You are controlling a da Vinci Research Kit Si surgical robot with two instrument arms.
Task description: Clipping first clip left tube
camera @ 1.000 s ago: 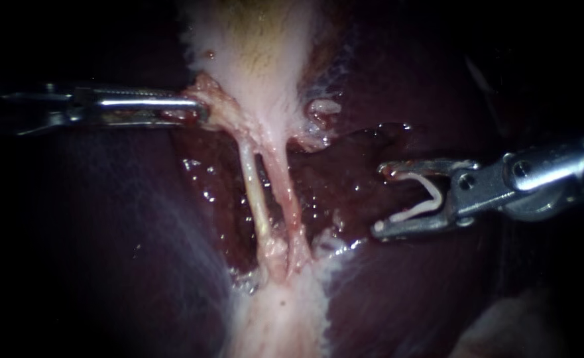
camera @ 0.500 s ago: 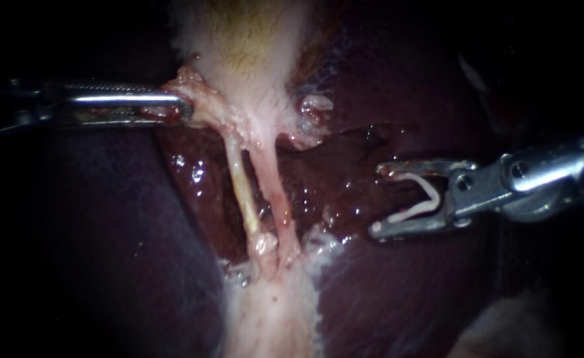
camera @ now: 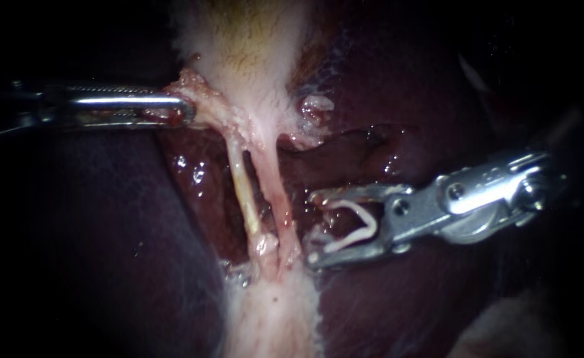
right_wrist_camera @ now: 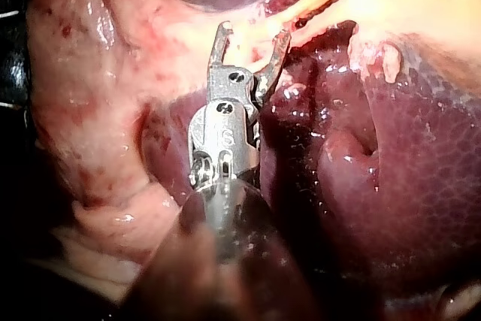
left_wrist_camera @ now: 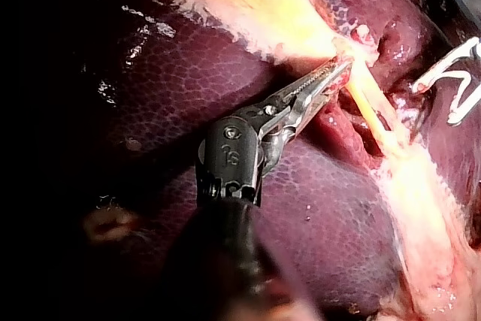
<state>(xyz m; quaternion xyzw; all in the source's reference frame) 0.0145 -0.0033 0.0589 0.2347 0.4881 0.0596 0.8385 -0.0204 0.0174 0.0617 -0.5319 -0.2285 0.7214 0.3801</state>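
Two tubes run down from the pale gallbladder [camera: 252, 53]: the yellowish left tube [camera: 242, 192] and the pinker right tube [camera: 275, 192]. My left instrument [camera: 175, 109] is shut on a tag of tissue at the gallbladder's lower edge and holds it out to the left. My right instrument [camera: 313, 229] sits just right of the tubes, its jaws wide apart with a white clip [camera: 354, 225] seated between them. The jaw tips are short of the right tube. In the right wrist view my right instrument [right_wrist_camera: 253, 35] points at the tubes [right_wrist_camera: 316, 9]. In the left wrist view my left instrument [left_wrist_camera: 338, 73] grips beside the yellow tube [left_wrist_camera: 368, 110].
Dark red liver [camera: 106, 232] lies on both sides, with a wet raw bed [camera: 205, 185] behind the tubes. A band of pale tissue [camera: 272, 311] runs down below the point where the tubes join. A small fatty nub [camera: 315, 106] sits right of the gallbladder.
My right instrument has moved left and slightly down with the clip, close to the tubes. Earlier my left instrument drew the tissue a little further left; it now holds still.
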